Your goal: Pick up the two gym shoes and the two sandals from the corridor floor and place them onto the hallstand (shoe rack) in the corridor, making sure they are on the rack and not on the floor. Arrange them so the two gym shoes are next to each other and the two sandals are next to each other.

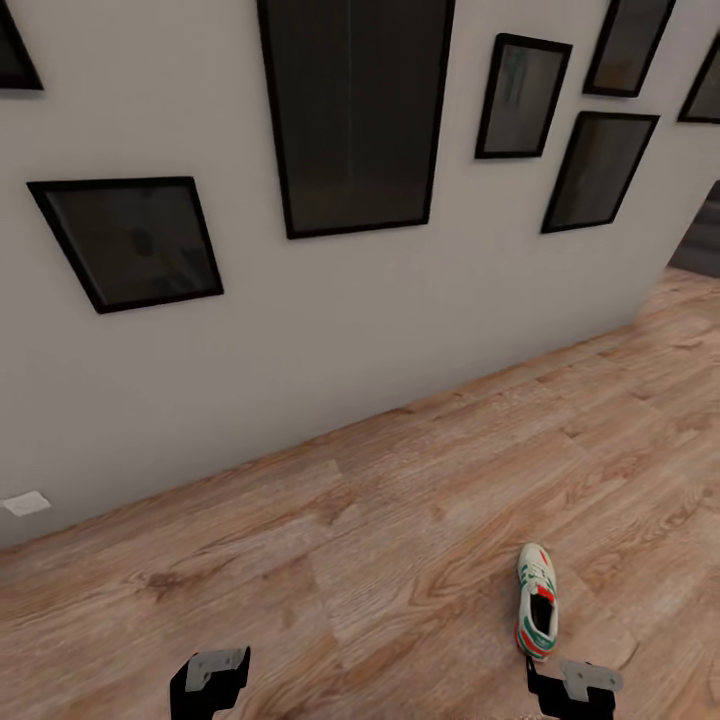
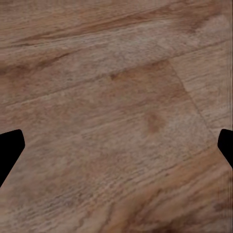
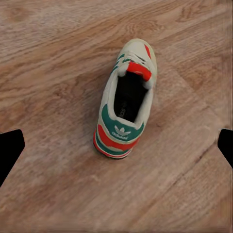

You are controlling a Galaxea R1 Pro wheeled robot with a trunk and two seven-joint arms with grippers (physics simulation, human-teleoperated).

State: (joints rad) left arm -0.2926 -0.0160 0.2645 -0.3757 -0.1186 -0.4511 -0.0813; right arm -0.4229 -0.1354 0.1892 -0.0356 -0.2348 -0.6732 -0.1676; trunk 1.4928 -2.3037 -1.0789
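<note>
Here the gym shoe (image 3: 125, 99) lies seemingly just beyond the spread right claw (image 3: 116, 145).

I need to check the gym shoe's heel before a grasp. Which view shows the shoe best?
The right wrist view: the gym shoe is large, seen from above, heel nearest, upright on the floor. The head view shows it small, near the right gripper.

Two arms held low and side by side at the near edge of the head view, both pointing down. Left gripper (image 1: 210, 672) with fingers spread wide apart, nothing between them. Right gripper (image 1: 572, 685) the same: fingers (image 3: 10, 149) wide open, holding nothing.
</note>
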